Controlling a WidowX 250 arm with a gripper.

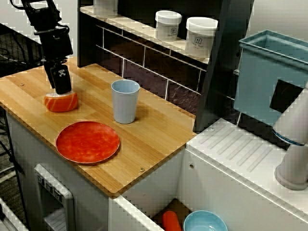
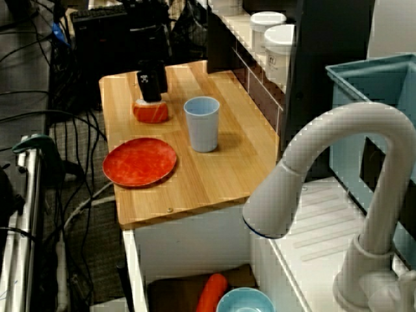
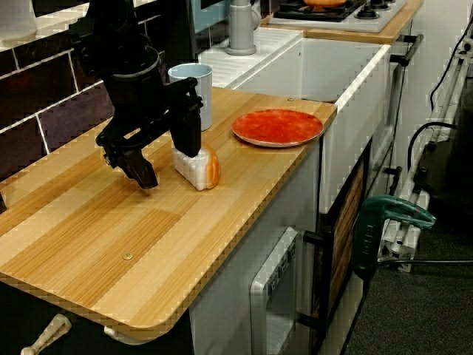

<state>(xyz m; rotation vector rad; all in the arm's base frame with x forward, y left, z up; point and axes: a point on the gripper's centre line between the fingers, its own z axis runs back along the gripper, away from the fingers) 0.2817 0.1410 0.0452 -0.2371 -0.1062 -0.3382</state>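
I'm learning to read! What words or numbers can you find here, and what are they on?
No text can be read.
Left white lidded jar and right white lidded jar: dark label print, too blurred.
Black end effector: small white mark on one finger, too small.
White appliance front panel: tiny marks, unreadable.

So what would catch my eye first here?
The black gripper stands open low over the wooden counter, with one finger against an orange-and-white sushi piece. Next to that stands a pale blue cup, upright. A red plate lies nearer the counter's front edge.
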